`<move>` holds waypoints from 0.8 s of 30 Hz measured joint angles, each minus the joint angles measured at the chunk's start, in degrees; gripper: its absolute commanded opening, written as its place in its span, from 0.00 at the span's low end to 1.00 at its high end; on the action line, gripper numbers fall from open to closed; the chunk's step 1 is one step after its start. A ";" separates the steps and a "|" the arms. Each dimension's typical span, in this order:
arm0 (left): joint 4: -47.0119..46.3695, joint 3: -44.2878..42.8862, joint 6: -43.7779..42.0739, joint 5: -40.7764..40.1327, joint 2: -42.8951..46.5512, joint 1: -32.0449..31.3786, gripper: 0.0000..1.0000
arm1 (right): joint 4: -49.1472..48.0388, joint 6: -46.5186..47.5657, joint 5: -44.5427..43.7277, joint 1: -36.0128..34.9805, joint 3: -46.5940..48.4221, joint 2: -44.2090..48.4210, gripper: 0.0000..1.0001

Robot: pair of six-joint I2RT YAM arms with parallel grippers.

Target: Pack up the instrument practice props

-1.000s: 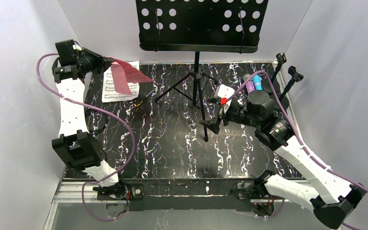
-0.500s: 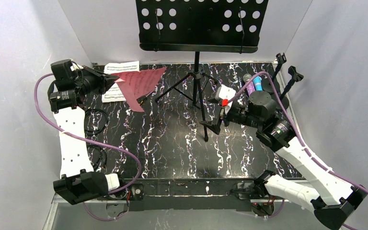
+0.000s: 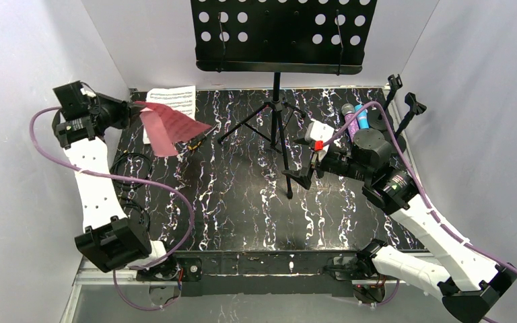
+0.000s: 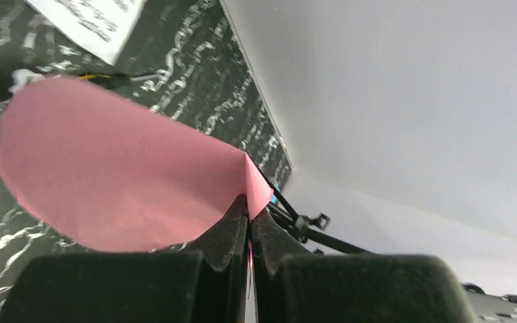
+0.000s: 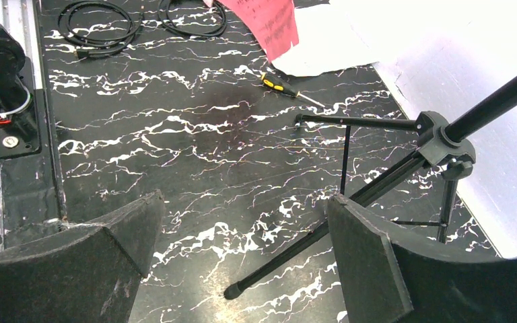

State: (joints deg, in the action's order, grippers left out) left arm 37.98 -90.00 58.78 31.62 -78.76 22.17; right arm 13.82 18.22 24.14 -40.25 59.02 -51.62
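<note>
My left gripper [image 3: 132, 113] is shut on the corner of the pink music sheet [image 3: 167, 124] and holds it bent, above the table at the far left; the sheet covers the left-middle part of the left wrist view [image 4: 121, 182]. The white music sheet [image 3: 172, 99] lies flat beneath and behind it, and shows in the right wrist view [image 5: 336, 40]. The purple glitter microphone [image 3: 349, 118] and blue microphone [image 3: 361, 116] lie at the far right behind my right arm. Two black mic holders [image 3: 404, 106] stand by the right wall. My right gripper [image 3: 307, 160] is open and empty beside the tripod leg [image 5: 323, 235].
The tall black tripod [image 3: 276, 114] with perforated plate [image 3: 283, 33] stands at the back centre. A small yellow-handled screwdriver [image 3: 198, 140] lies near the sheets. Coiled black cable [image 3: 131, 171] lies along the left side. White walls enclose left, back and right.
My left arm has swung back toward the left wall, carrying the pink sheet, still partly over the white one; the pink sheet now hangs curled and more edge-on. The right arm barely moved.
</note>
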 measured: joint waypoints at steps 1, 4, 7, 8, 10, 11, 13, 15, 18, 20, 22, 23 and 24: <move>0.85 0.00 -0.46 -1.09 0.28 0.92 0.00 | 0.02 0.00 0.00 -0.02 0.00 0.00 0.99; 2.56 2.58 -1.62 -2.67 3.23 1.84 0.00 | 0.31 0.00 -0.02 0.00 0.00 0.28 0.99; 4.50 9.84 -1.97 -0.70 9.57 0.31 0.00 | 0.85 0.00 0.02 -0.02 0.00 1.14 0.99; 5.60 11.78 -2.01 0.44 11.41 -0.22 0.00 | 1.07 0.00 0.02 -0.02 0.02 1.53 0.99; 7.45 13.88 -2.03 3.82 13.68 -1.14 0.00 | 1.29 0.00 0.07 -0.02 0.00 2.23 0.99; 7.87 14.10 -2.12 5.20 13.99 -1.38 0.00 | 1.40 0.00 0.07 -0.02 0.00 2.58 0.99; 9.22 13.64 -2.93 7.52 13.84 -1.55 0.00 | 1.70 0.00 0.24 -0.02 0.02 3.19 0.99; 11.45 11.56 -4.24 8.26 12.85 -1.73 0.00 | 2.14 0.02 0.55 -0.02 0.00 3.58 0.99; 13.73 7.72 -6.03 8.96 12.07 -2.56 0.00 | 2.05 0.04 1.55 -0.02 -0.28 3.69 0.99; 14.97 5.84 -7.17 9.77 12.33 -4.07 0.00 | 0.98 0.02 2.19 -0.09 -1.46 3.76 0.99; 15.87 5.49 -7.85 10.25 13.25 -6.25 0.00 | -0.79 -0.02 2.67 -0.33 -3.08 3.74 0.99; 16.48 5.57 -7.89 10.49 13.77 -7.26 0.00 | -1.64 -0.04 2.91 -0.46 -3.78 3.61 0.99; 16.85 5.95 -7.93 10.73 14.53 -8.44 0.00 | -2.71 -0.17 3.13 -0.70 -4.61 3.26 0.98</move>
State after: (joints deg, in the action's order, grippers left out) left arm 54.83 -84.05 50.85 42.35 -64.23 13.74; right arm 11.11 18.04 27.27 -40.95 54.41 -48.36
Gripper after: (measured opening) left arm 0.008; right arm 0.985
